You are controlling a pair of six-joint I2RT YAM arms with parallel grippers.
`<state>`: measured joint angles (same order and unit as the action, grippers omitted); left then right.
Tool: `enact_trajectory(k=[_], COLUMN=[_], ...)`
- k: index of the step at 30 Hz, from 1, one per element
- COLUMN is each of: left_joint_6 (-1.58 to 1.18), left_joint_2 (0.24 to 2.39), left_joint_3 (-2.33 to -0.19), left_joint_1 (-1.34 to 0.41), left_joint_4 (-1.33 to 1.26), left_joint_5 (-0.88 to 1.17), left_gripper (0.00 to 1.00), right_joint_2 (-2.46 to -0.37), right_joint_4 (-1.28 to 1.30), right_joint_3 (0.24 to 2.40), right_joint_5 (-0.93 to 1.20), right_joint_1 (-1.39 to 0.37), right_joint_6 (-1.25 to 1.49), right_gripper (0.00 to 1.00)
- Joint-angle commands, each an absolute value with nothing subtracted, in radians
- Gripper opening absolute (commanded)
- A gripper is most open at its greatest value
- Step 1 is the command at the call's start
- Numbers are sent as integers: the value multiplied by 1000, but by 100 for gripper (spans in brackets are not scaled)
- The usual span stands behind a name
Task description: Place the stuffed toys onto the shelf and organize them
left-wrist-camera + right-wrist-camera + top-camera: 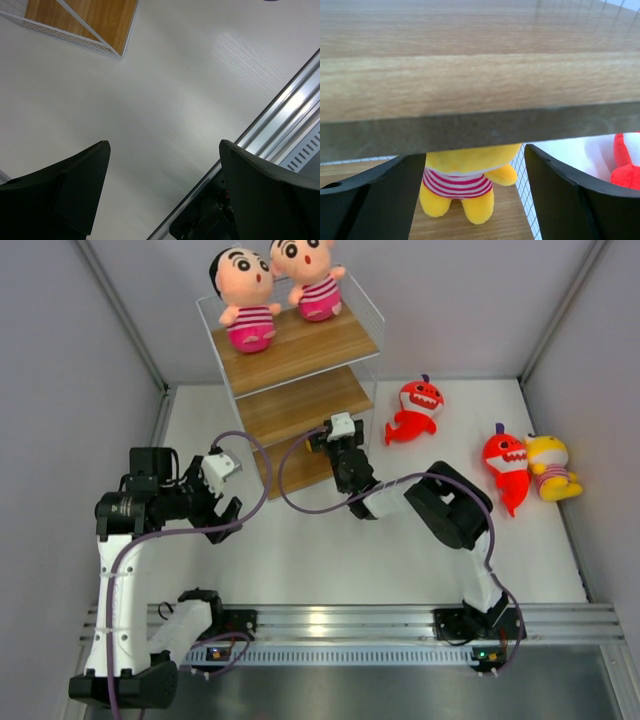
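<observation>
right gripper (475, 151) fingers fill the near frame, spread wide, clamping nothing. yellow doll (462, 185) stands upright just past them on the bottom board (505, 222) of the shelf (300, 350), close to the mesh side. middle board (470, 75) edge hangs right above the fingers. left gripper (165, 145) is also released and empty, hovering over bare table (330, 550) near the shelf's front corner.

risks, judged from here:
- pulling out at a slant could let a finger clip the doll's arm or body and tip it, since the doll sits in line between the fingers.
- lifting before clearing the overhang would knock the wrist into the middle board. that jolt could shake the light frame and topple the two boy dolls (250, 300) on the top tier.
- cable (290, 495) loops just in front of the shelf and may snag a corner.

left on the table: red shark (415, 408) close to the shelf's side, second red shark (505, 462) touching the other yellow doll (550, 468).

surface is smooth white and a bit glossy, so plush may slide when nudged. plain grey walls (60, 340) box it in. aluminium rail (350, 620) runs along the near edge.
</observation>
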<state>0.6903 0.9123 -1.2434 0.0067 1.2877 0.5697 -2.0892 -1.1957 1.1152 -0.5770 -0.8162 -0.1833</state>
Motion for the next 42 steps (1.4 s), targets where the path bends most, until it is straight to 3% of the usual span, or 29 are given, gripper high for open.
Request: enact_trajectory(k=[1, 22, 25, 34, 42], left_joint_6=[701, 704, 706, 710, 716], left_joint_2=[897, 897, 894, 905, 907], left_joint_3=[-1259, -1252, -1249, -1244, -1238], left_joint_1=[5, 6, 6, 6, 6], left_joint_4=[1289, 1289, 1289, 1289, 1287], left_joint_5=[584, 583, 583, 591, 578], left_gripper=[96, 96, 96, 96, 96], right_joint_2=[-2000, -1856, -1790, -1471, -1247], right_joint_4=[-1270, -1229, -1111, -352, 259], right_joint_3=[1105, 944, 904, 876, 1040], right_joint_5=[-561, -519, -514, -439, -192], right_joint_1=[-830, -870, -885, -913, -913], right_joint_6=[-176, -140, -111, 84, 45], right_gripper=[82, 93, 93, 96, 93])
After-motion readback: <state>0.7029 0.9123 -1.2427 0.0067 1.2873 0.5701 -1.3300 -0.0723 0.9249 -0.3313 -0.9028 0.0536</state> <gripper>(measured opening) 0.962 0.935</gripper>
